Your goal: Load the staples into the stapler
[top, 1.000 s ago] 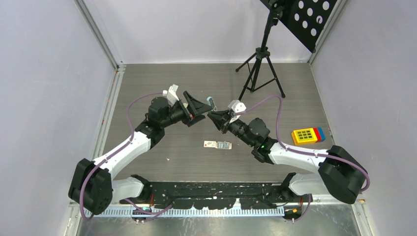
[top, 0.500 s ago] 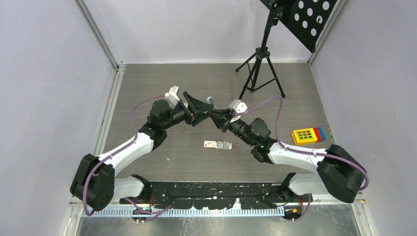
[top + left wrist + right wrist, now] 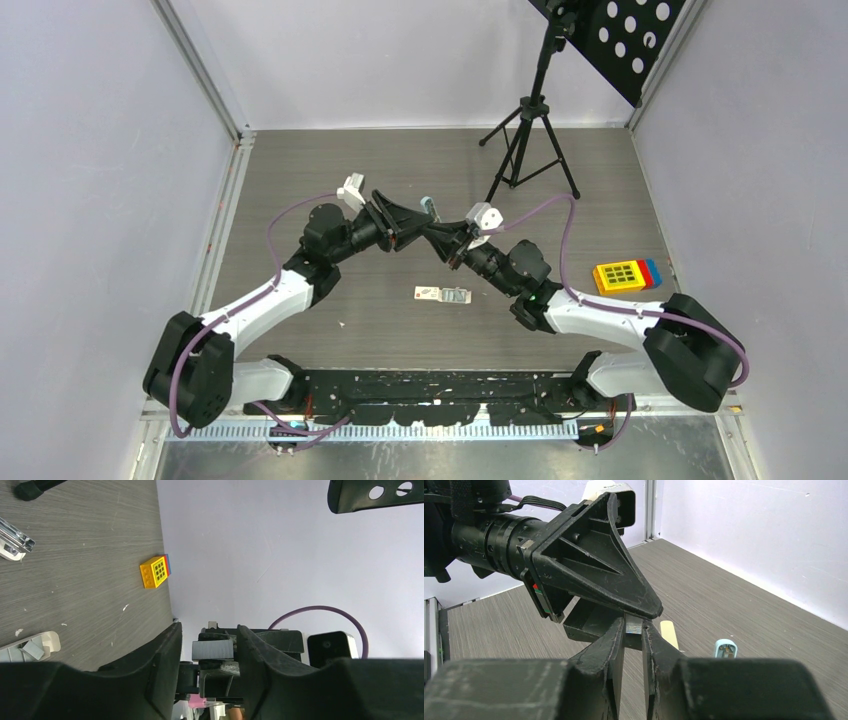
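A short silvery-grey strip of staples (image 3: pixel 634 625) is pinched between the tips of my right gripper (image 3: pixel 634 622), which is shut on it above the table's middle. My left gripper (image 3: pixel 210 630) meets it tip to tip (image 3: pixel 427 233). Its fingers stand either side of the same strip (image 3: pixel 213 650), which touches one finger, with a gap left at the other. The small white staples box (image 3: pixel 443 295) lies on the table below both grippers. A light-blue stapler (image 3: pixel 725 649) lies just behind them (image 3: pixel 428 205), its chrome rail (image 3: pixel 15 537) showing in the left wrist view.
The open stapler's cream base lies on the table under the grippers. A yellow toy brick (image 3: pixel 620 275) sits at the right. A black tripod (image 3: pixel 525 130) carrying a perforated panel (image 3: pixel 610 40) stands at the back right. Walls close in left, right and behind.
My left gripper has stayed with its tips at the right gripper, and its jaws have narrowed around the strip. The right gripper has held still with the strip.
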Robot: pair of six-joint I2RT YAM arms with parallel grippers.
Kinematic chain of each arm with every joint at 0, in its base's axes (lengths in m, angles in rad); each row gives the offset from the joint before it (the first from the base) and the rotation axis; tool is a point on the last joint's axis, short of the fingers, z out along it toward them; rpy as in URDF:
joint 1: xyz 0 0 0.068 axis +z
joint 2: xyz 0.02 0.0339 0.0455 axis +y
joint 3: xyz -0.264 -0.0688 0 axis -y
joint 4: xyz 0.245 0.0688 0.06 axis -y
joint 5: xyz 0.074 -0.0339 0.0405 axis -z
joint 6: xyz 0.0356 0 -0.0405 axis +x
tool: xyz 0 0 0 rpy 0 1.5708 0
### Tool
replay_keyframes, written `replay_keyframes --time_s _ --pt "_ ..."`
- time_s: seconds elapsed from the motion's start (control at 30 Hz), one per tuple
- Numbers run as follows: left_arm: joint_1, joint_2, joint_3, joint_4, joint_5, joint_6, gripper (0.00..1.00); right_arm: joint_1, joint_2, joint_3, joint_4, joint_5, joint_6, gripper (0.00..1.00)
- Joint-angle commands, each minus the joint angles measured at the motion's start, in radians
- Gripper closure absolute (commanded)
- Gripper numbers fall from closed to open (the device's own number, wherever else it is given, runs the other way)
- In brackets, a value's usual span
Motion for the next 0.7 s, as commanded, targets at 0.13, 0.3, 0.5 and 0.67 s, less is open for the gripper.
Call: replay_keyframes --time_s 0.13,0.3,0.5,0.67 --pt "-0.009 -0.007 -0.004 0.057 -0.009 0.022 0.65 0.007 0.008 0.013 0.077 -0.005 0.006 0.78" --pt "-0.01 -0.013 -0.001 0.058 -0.012 0.045 0.71 0.007 0.0 0.007 0.076 -0.001 0.007 0.75" --pt "-0.01 -0.028 0.012 0.0 -0.026 0.133 0.73 0.007 -0.041 -0.012 0.031 0.004 0.01 0.54" --pt "-0.01 -0.049 0.048 -0.159 -0.06 0.401 0.73 0.007 -0.145 -0.06 -0.086 0.039 0.083 0.42"
